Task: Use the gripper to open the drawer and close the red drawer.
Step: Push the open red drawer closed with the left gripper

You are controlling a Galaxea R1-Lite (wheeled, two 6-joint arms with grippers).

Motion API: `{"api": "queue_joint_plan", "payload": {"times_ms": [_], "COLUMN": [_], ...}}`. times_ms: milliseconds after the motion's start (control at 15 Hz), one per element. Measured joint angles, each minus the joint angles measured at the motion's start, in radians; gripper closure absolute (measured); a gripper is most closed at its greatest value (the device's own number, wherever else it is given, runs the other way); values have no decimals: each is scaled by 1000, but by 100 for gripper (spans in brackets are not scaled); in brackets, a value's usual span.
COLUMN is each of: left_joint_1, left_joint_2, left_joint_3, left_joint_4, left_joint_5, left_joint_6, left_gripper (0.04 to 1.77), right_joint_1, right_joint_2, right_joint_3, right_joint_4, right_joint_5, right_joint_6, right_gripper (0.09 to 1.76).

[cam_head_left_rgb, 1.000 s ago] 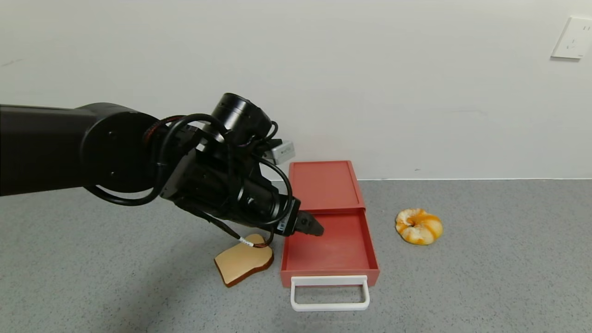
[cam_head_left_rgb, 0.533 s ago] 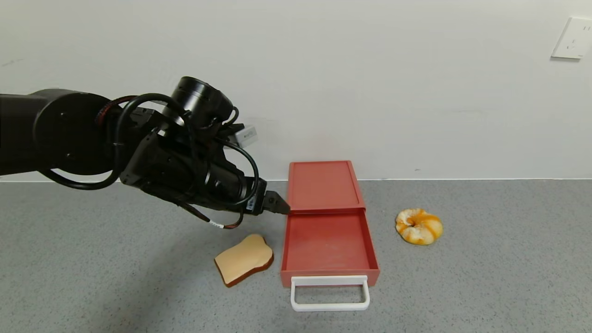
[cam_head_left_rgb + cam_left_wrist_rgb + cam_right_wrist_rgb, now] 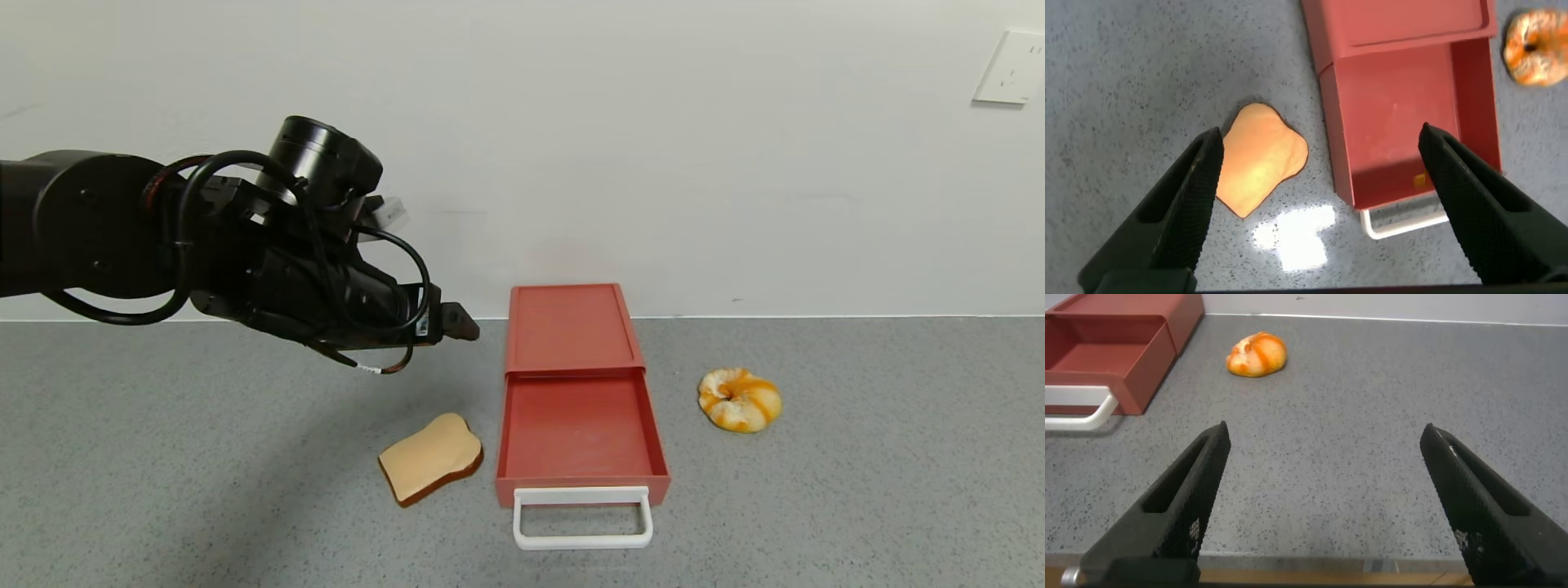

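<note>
The brick-red drawer (image 3: 578, 384) lies flat on the grey counter with its tray pulled out and something small and yellow inside at the front, its white loop handle (image 3: 582, 518) toward me. It also shows in the left wrist view (image 3: 1404, 98) and the right wrist view (image 3: 1110, 343). My left gripper (image 3: 459, 323) is open and empty, held in the air up and to the left of the drawer, apart from it. In the left wrist view its fingers (image 3: 1184, 204) spread wide above the toast and the drawer front. My right gripper (image 3: 1323, 506) is open and empty, low over the counter's near edge.
A toast slice (image 3: 430, 467) lies just left of the open tray. A glazed orange pastry (image 3: 740, 398) lies to the right of the drawer. A white wall stands right behind the drawer, with a socket (image 3: 1012, 67) at upper right.
My left gripper has risen out from over the open tray and drawn back to the left, away from the drawer. The drawer, toast and pastry have not moved.
</note>
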Motion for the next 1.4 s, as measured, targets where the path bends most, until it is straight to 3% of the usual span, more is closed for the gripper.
{"api": "queue_joint_plan", "payload": {"times_ms": [1067,1400], "left_joint_1": [0,-80], "left_joint_2": [2,-13], "left_joint_3": [6,10], "left_joint_4": [30,140], "left_joint_5": [-6,14], "left_joint_6": [-24,-103], "left_gripper": [9,9], "right_joint_1": [0,0], "right_joint_2": [0,0], "right_joint_3": [0,0], "right_joint_4": [0,0], "right_joint_5": [0,0], "right_joint_6": [0,0], "right_gripper": [14,14]}}
